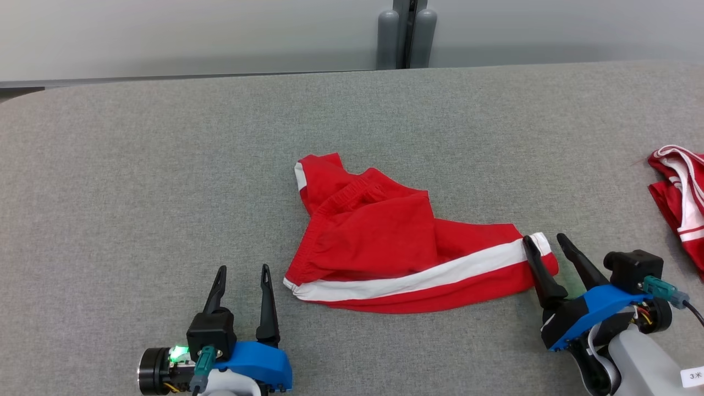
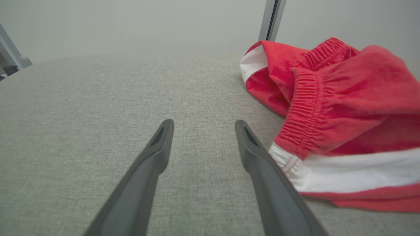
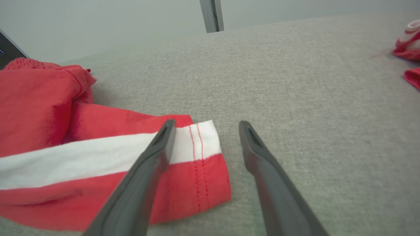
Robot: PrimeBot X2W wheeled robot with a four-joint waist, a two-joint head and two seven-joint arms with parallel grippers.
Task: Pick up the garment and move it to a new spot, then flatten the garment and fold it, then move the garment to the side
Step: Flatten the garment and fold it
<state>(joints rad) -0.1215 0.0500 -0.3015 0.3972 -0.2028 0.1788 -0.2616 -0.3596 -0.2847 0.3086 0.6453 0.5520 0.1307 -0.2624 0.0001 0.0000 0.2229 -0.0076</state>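
Item: garment (image 1: 396, 258), red shorts with a white side stripe and a gathered elastic waistband, lying crumpled and partly doubled over itself near the middle of the grey fabric-covered table (image 1: 165, 165). The waistband end is bunched at its upper left. One leg runs out flat to its right, the white stripe along it ending in a stitched hem. Left end effector (image 1: 243, 268): on the near side of the garment, just beside its lower left corner, low over bare table. Its two dark fingers are spread wide, and in the left wrist view the white-edged corner lies just beside the right finger. Whether finger and cloth touch cannot be told. Right end effector (image 1: 544, 237): at the garment's right end, fingers spread wide. In the right wrist view the left finger crosses over the hemmed stripe end, the right finger stands over bare table beyond the garment, and the hem corner lies between them. Contact with the cloth cannot be told. Second red-and-white cloth (image 1: 679, 192): crumpled, well apart to the garment's right. Grey posts (image 1: 407, 33): beyond the garment, behind the table's far edge.
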